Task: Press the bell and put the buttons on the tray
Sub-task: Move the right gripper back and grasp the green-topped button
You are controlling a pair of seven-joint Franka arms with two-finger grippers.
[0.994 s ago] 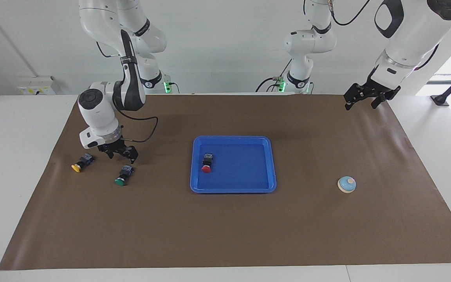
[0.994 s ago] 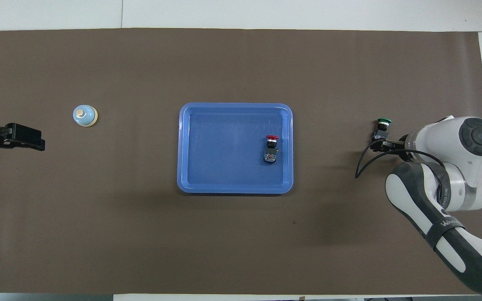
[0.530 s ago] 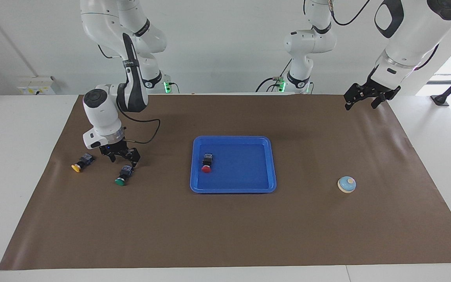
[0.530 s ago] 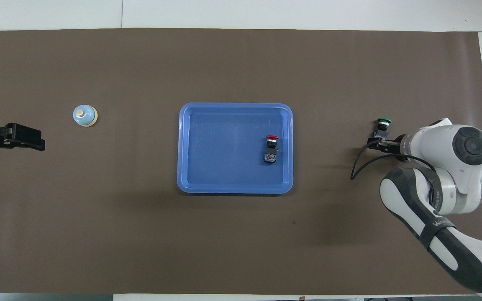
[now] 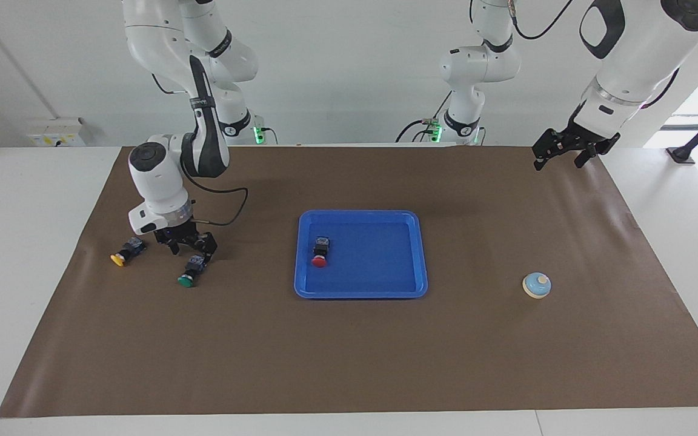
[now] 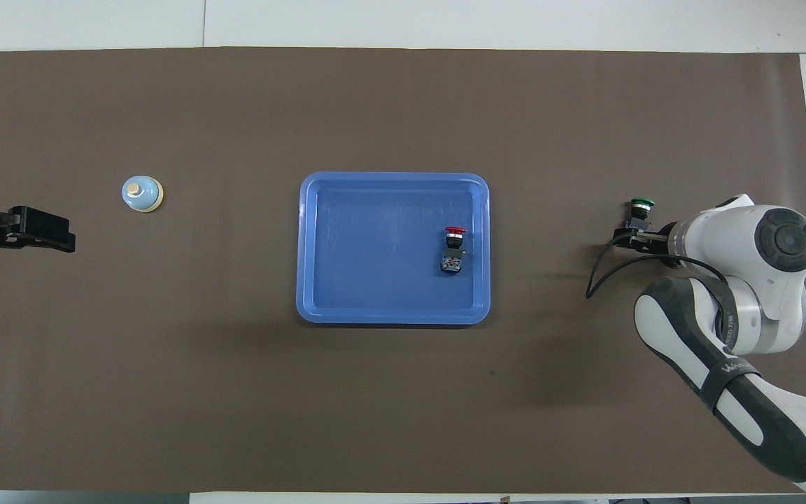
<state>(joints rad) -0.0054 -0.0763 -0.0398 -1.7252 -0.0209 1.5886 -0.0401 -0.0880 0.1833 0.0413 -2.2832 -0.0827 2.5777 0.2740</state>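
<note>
A bright blue tray [image 5: 361,289] sits mid-frame on a plain dull-brown table cover [image 5: 349,363]. In the tray is a button with a red cap [image 5: 319,261] and a black body. At centre left, another button has a green cap [image 5: 185,280], and one beside it a yellow cap [image 5: 117,260] (both bodies black with a bluish end). At lower right the bell [image 5: 536,285] is pale blue with a cream rim and knob. The arms are white with black bands.
</note>
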